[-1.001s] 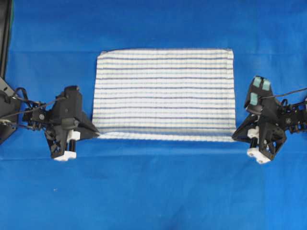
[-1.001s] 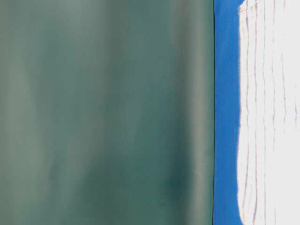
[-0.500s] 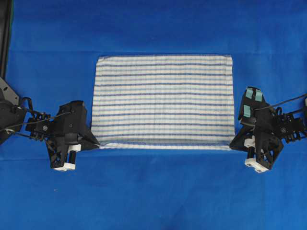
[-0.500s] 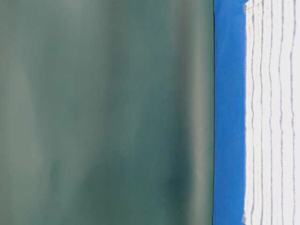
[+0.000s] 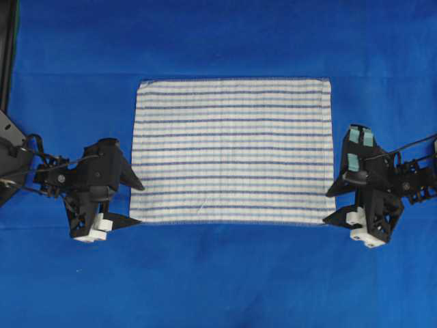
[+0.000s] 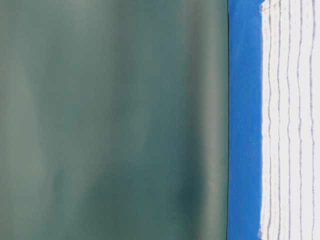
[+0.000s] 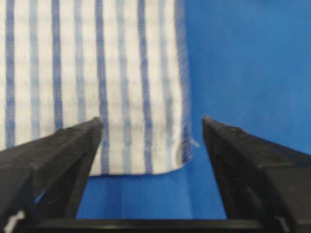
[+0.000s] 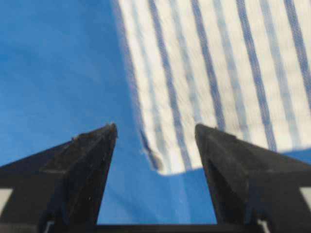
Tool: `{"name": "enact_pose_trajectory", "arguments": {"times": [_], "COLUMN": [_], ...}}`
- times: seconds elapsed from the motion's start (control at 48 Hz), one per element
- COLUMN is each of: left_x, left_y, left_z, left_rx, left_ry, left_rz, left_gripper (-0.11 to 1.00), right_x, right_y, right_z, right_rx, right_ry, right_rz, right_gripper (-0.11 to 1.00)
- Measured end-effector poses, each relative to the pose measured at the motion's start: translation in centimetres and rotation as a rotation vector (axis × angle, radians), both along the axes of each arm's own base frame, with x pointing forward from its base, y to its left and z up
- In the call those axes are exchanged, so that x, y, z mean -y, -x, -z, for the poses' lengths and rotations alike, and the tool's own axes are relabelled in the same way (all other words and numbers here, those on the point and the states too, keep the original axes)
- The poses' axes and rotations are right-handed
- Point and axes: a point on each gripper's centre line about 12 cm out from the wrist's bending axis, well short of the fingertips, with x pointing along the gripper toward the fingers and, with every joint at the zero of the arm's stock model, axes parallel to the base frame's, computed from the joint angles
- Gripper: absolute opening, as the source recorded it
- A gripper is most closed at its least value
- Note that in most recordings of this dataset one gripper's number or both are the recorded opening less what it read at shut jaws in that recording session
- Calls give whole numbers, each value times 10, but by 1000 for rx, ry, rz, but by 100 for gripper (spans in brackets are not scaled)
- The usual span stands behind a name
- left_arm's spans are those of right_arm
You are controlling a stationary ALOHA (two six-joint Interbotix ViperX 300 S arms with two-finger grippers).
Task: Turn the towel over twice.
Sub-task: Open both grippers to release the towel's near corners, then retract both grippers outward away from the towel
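The overhead camera looks straight down from well above, taking in the whole towel (image 5: 232, 150) on the blue cloth (image 5: 218, 280) with an arm at each side. The table-level camera sits low and close, turned on its side, and faces across the cloth (image 6: 244, 120) and the towel's (image 6: 292, 125) edge to a green backdrop (image 6: 112, 120). Each wrist camera looks closely forward between its own fingers, the left (image 7: 53, 155) at the towel's (image 7: 97, 73) near left corner, the right (image 8: 82, 160) at its (image 8: 218, 73) near right corner, both corners shared with the overhead view.
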Motion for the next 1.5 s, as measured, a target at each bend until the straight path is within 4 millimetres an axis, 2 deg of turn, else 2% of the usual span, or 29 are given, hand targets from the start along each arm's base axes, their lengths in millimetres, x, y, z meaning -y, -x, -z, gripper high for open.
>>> {"name": "enact_pose_trajectory", "arguments": {"times": [0.063,0.146,0.292,0.563,0.667,0.813,0.98,1.501], "left_x": [-1,-4,-15,-42,-48,-53,-59,-60], "left_y": [0,0,5,34,47,67,80,82], "left_z": [-12,-29,-61,-89,-97,-100,-98,-99], "left_rx": [24,71,195,377,448,518,556,572], "left_ry": [-3,-8,-34,-89,-107,-112,-116,-117], "left_rz": [6,8,8,-49,-62,-80,-109,-119], "left_gripper": [79,76,75,75,75,75,75,75], "right_x": [1,7,25,62,68,76,79,79], "right_y": [-1,-1,7,40,53,68,76,76], "right_z": [-12,-33,-71,-114,-117,-105,-90,-90], "right_rx": [40,114,270,484,525,538,554,574], "right_ry": [20,63,150,315,355,366,352,331], "right_rz": [-21,-47,-57,2,13,45,61,75], "right_gripper": [62,64,64,63,63,63,63,63]}}
